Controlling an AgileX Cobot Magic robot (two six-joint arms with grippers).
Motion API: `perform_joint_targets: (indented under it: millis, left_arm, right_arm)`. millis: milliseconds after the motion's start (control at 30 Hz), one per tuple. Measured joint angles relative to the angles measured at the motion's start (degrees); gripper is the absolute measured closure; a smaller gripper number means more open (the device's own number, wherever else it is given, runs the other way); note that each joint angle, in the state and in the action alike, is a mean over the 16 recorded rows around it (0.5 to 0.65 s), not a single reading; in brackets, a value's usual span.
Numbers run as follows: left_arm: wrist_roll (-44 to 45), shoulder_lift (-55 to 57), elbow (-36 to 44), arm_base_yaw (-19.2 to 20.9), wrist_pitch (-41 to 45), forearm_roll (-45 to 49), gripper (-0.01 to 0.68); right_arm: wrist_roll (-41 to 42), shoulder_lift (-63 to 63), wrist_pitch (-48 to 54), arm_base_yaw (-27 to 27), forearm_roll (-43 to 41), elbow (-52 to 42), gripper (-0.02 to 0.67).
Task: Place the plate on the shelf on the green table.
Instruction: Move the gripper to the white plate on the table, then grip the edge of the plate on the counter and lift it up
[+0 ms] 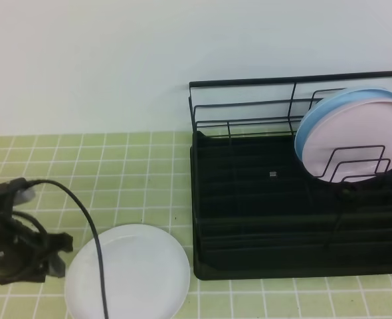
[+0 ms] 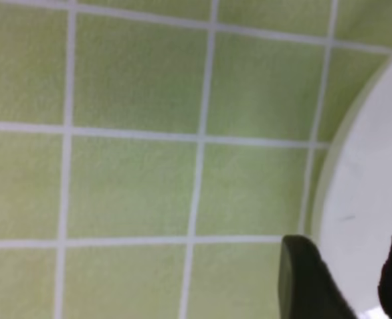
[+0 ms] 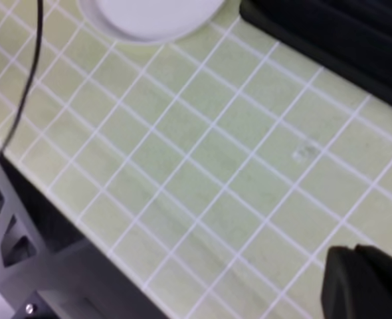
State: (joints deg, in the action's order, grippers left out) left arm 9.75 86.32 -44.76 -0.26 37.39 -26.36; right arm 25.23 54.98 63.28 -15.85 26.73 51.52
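Observation:
The white plate [image 1: 133, 272] lies flat on the green table [image 1: 136, 173], left of the shelf [image 1: 295, 219], a black wire rack with a ribbed tray. My left gripper [image 1: 58, 255] is at the plate's left rim. In the left wrist view its two dark fingertips [image 2: 310, 282] stand apart, one at the rim edge and one over the plate [image 2: 369, 199], with nothing clamped. The right gripper is out of the exterior view. Only a dark part of it [image 3: 365, 284] shows in the right wrist view, so its jaws cannot be judged. That view also shows the plate [image 3: 149, 14] and the shelf base [image 3: 335, 40].
A pink plate [image 1: 355, 149] and a light blue plate [image 1: 309, 123] behind it stand upright in the shelf's right end. A black cable [image 1: 96, 252] crosses the white plate's left part. The table's front edge and a grey frame [image 3: 23, 246] show in the right wrist view.

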Motion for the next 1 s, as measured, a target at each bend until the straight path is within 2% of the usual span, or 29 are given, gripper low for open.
perform_joint_targets:
  millis: [233, 400, 1000]
  left_arm:
    - [9.99, 5.95, -3.27, 3.77, 4.53, -9.17, 0.433]
    - [15.11, 8.38, -4.05, 5.04, 5.45, -13.44, 0.433]
    - [18.30, 12.49, -4.36, 5.17, 1.17, -15.21, 0.434]
  right_arm:
    - [0.15, 0.00, 1.30, 0.00, 0.95, 0.00, 0.650]
    - [0.50, 0.00, 1.35, 0.00, 1.71, 0.00, 0.650]
    - [0.86, 0.00, 0.30, 0.00, 2.78, 0.00, 0.649]
